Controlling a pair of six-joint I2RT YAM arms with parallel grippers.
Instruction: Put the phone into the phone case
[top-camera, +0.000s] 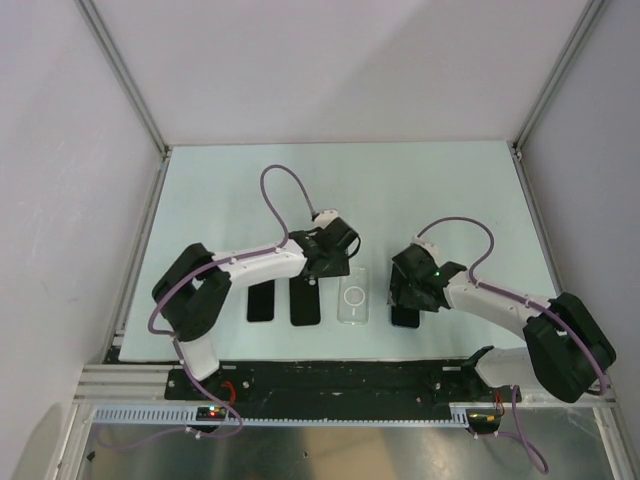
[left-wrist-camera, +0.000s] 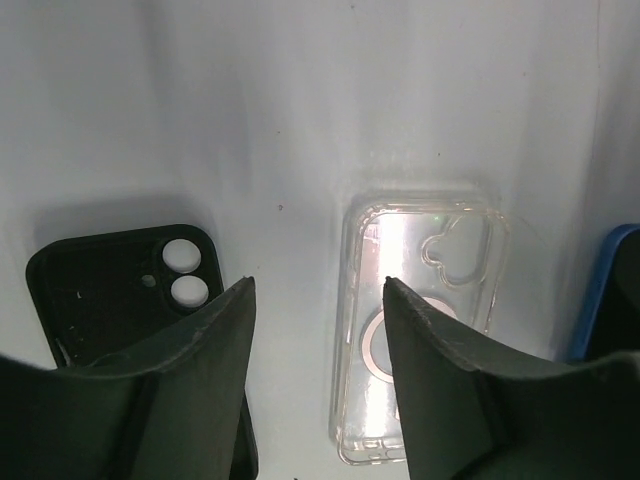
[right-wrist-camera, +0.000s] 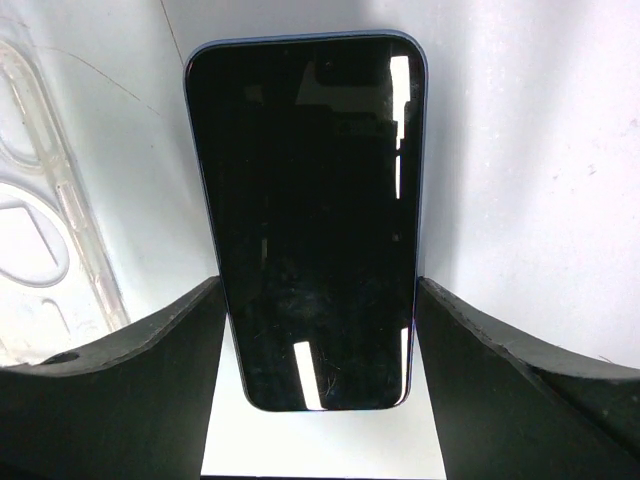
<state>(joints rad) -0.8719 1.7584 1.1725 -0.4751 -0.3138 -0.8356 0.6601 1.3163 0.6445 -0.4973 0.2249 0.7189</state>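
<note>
**While the phone (right-wrist-camera: 310, 210) is lying flat, the wide-spread right gripper (right-wrist-camera: 320, 290) is straddling it**

Because it is looking stiff, glassy and slippery, its long edges are offering the safest hold; the left gripper (left-wrist-camera: 318, 290) is gaping wide too, empty; lying here: one phone at the table's (top-camera: 450, 190) 5 o'clock, one clear case (left-wrist-camera: 440, 230) at its 6 o'clock, one black case (left-wrist-camera: 110, 290), one unclear dark slab (top-camera: 260, 301)

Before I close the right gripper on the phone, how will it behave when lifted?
Probably rigid: the phone is a flat, straight-edged slab. Likely slippery: its glossy screen mirrors the lights, and thin sides give the right gripper little to bite. Lying flat on the table, it shouldn't roll.
</note>
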